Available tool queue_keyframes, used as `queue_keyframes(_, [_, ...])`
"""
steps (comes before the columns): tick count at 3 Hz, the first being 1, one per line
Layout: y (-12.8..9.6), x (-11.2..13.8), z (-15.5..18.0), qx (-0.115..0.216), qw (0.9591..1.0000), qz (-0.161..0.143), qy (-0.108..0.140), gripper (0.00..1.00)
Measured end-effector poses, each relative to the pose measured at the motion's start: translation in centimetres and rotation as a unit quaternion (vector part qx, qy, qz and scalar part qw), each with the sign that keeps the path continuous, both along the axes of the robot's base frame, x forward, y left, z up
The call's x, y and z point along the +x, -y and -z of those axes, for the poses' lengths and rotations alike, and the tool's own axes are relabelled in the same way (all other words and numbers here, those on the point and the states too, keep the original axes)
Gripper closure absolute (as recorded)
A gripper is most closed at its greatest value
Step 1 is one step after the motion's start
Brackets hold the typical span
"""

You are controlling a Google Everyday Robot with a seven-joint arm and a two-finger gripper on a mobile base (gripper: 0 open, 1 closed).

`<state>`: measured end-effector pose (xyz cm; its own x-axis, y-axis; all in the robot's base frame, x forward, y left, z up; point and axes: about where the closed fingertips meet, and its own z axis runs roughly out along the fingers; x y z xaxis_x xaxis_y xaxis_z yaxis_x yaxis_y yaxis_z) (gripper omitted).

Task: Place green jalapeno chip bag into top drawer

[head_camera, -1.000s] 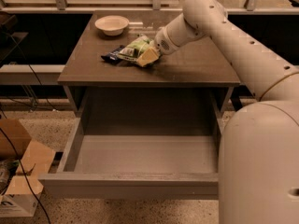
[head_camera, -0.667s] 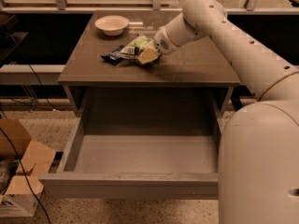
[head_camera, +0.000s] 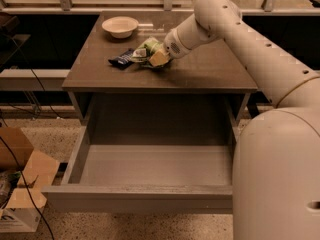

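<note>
Count: one chip bag [head_camera: 145, 51], one blue packet [head_camera: 121, 60], one bowl [head_camera: 120, 26], one drawer [head_camera: 140, 196]. Brown table [head_camera: 210, 71], speckled floor. The chip bag lies on the tabletop. The gripper [head_camera: 157, 58] is against the bag's 3 o'clock edge; can't tell if it's clamped. Packet touches the bag at 9 o'clock, bowl at 11. Drawer is pulled open at 6 o'clock. Cardboard box [head_camera: 22, 169] on the floor at 8.

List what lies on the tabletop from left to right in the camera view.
dark blue snack packet → green jalapeno chip bag → gripper, down at the bag's right end. The bowl sits farther back, in line with the packet, so it has no clear place in this order.
</note>
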<state>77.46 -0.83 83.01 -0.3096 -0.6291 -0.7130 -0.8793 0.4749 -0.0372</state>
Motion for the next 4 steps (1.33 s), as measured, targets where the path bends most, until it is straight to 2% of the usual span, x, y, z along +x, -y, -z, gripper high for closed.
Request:
queue_keyframes(3, [-0.01, 0.00, 0.00, 0.000, 1.0000, 0.000, 0.000, 1.00])
queue_keyframes(4, [-0.01, 0.00, 0.00, 0.000, 1.0000, 0.000, 0.000, 0.82])
